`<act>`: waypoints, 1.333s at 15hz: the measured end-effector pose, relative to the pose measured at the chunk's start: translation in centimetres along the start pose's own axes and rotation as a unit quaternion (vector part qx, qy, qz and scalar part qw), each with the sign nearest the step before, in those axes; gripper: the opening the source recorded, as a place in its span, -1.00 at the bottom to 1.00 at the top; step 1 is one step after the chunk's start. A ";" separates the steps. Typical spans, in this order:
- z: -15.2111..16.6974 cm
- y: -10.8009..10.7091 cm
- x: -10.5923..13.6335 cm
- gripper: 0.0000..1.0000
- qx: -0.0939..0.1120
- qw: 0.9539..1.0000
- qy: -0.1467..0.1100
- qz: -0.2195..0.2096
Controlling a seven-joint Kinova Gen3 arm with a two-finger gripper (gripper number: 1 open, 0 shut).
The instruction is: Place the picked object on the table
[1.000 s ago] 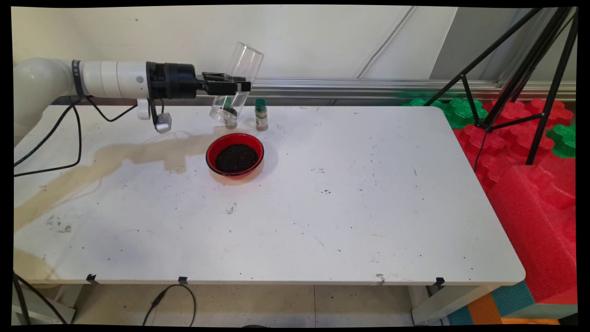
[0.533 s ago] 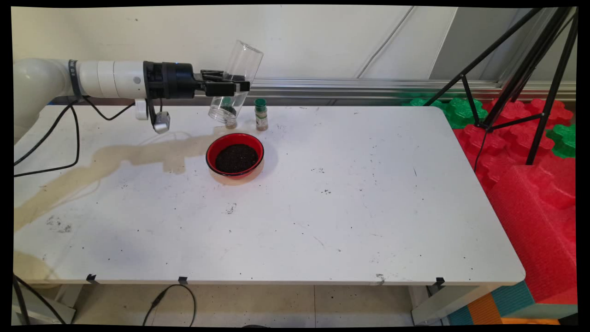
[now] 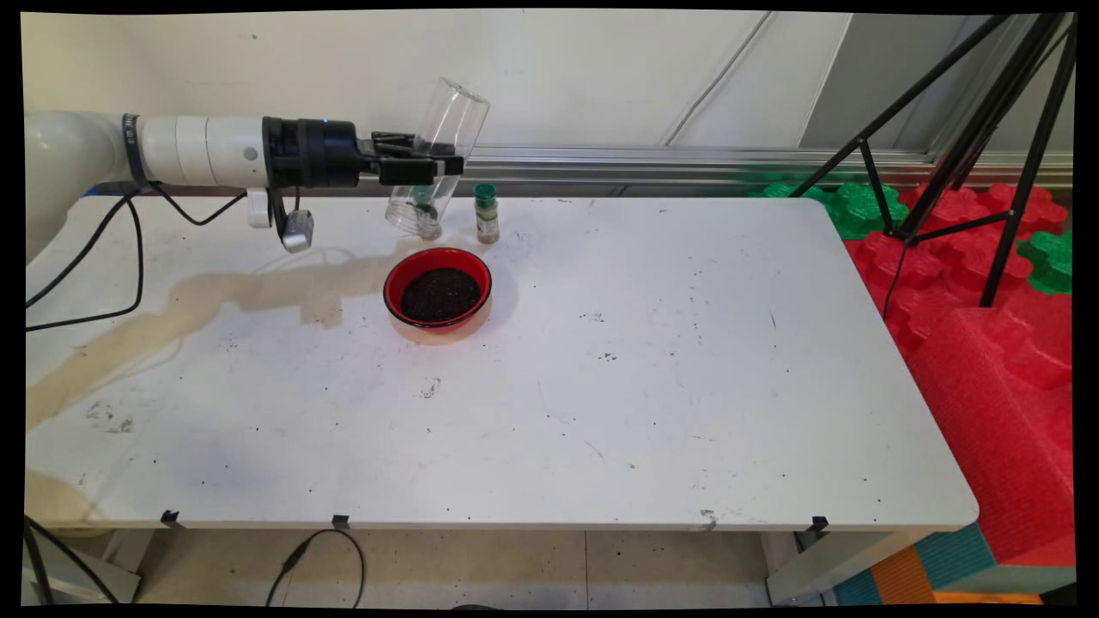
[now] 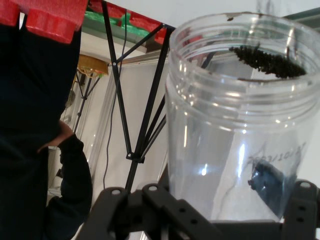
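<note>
A: What's biggest here?
B: The white table (image 3: 652, 360), with a tripod (image 3: 970, 129) past its far right corner.
A: And on it?
B: A red bowl (image 3: 438, 292) of dark grains, and behind it a small green-capped bottle (image 3: 487, 214).
A: The gripper (image 3: 429, 163)?
B: Clamped on a clear plastic jar (image 3: 438, 154), tilted in the air above the table's far edge, just behind the bowl; some grains cling inside it.
</note>
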State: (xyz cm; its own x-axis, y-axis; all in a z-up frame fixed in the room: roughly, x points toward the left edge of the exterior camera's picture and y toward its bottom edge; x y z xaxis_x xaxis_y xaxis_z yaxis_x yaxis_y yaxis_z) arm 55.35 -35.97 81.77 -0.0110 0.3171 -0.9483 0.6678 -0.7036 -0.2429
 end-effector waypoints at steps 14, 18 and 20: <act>-0.3 -0.1 0.9 -1.00 -0.006 0.998 0.022 -0.057; -0.4 -0.2 0.7 -1.00 -0.010 0.996 0.023 -0.088; -0.3 -0.2 0.5 -1.00 -0.013 0.994 0.022 -0.109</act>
State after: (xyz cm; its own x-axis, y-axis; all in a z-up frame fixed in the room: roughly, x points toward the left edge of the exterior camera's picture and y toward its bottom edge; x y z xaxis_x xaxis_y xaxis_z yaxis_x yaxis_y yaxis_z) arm 55.46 -35.45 81.44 -0.1244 0.4880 -0.8640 0.6722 -0.5990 -0.4351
